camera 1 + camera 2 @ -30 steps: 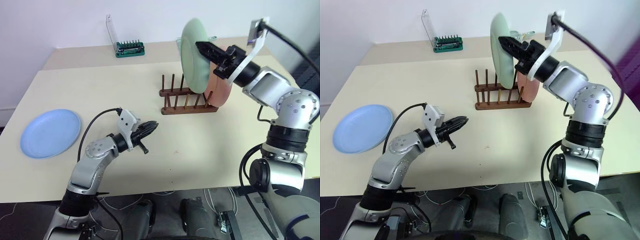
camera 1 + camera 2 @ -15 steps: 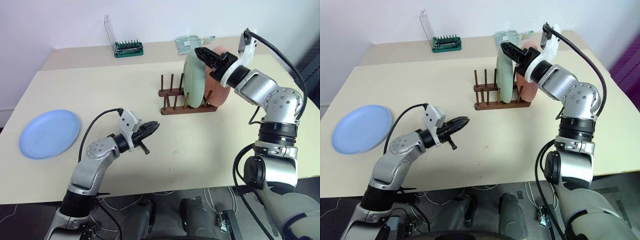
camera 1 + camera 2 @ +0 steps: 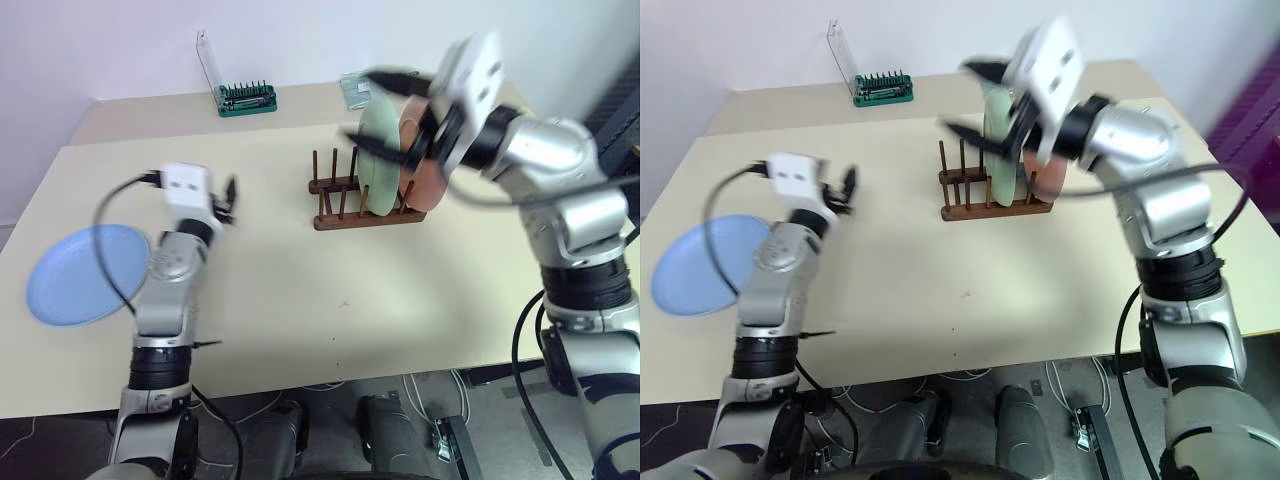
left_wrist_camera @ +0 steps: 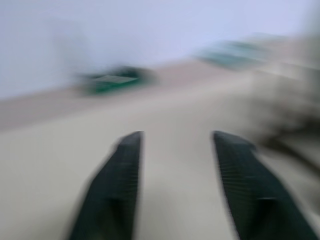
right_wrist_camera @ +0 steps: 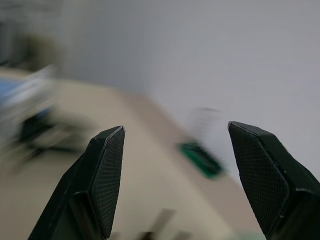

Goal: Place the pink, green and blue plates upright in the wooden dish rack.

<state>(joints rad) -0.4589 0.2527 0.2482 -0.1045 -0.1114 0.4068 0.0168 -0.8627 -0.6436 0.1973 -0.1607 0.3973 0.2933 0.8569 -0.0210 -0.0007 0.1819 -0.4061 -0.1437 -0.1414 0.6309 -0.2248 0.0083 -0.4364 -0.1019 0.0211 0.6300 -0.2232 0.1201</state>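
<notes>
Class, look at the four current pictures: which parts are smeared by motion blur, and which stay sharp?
Eye views: both arms are smeared, while the wooden rack and blue plate stay fairly crisp. Left wrist view: everything is blurred, even the open left tool. Right wrist view: the open right tool is sharp, its background smeared.

— Where do the plates sit?
— The mint green plate [image 3: 378, 157] and salmon pink plate [image 3: 428, 175] stand upright in the dark wooden dish rack [image 3: 345, 195] mid-table; the light blue plate [image 3: 78, 272] lies flat far left.
— Behind them?
— A green tray of bits [image 3: 247, 98].
</notes>
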